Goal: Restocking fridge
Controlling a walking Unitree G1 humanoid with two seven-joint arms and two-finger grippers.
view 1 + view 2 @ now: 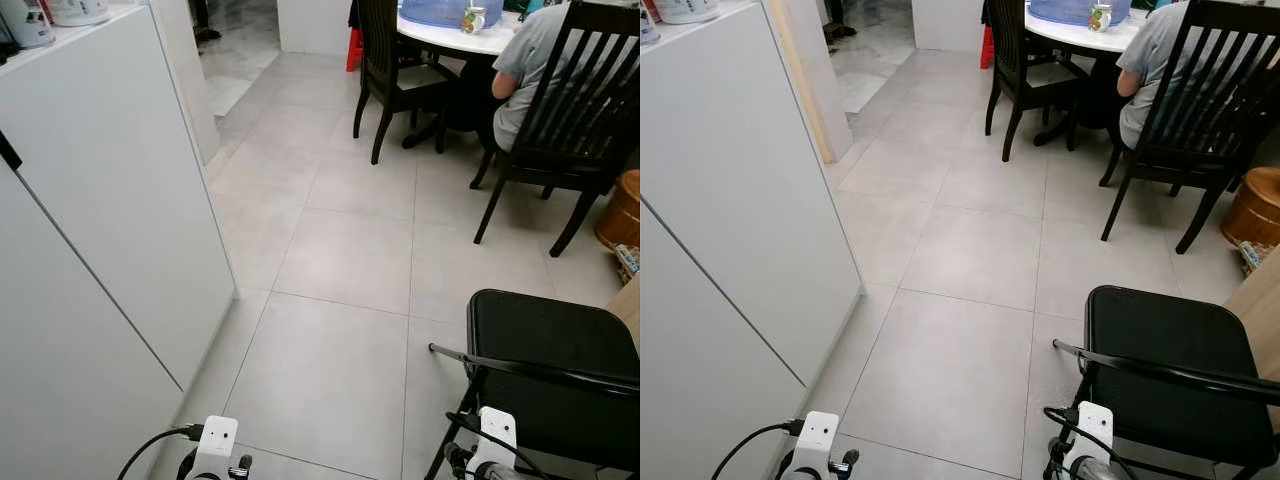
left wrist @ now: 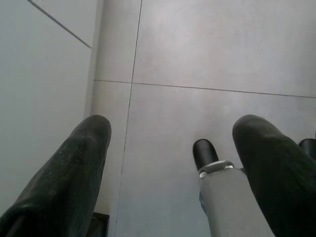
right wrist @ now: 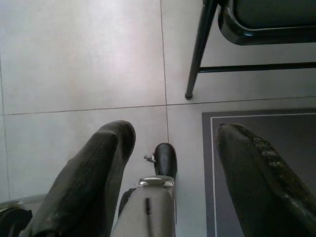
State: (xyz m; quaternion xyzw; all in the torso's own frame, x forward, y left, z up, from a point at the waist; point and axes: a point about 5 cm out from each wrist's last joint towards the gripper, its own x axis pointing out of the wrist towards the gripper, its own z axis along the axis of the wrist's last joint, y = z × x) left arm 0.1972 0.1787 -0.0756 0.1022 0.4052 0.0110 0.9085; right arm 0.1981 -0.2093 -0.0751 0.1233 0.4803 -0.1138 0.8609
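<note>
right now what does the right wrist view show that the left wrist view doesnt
Right wrist view alone: the black folding chair's thin metal leg, its padded seat edge, and a dark grey mat with a pale border line. Left wrist view alone: the tall white cabinet panel standing beside the left gripper. Both share the pale grey floor tiles, open black fingers with nothing between them, and a silver robot leg.

Both arms hang low — left tool (image 2: pixel 170 168), right tool (image 3: pixel 173 168) fingers spread, empty.
</note>
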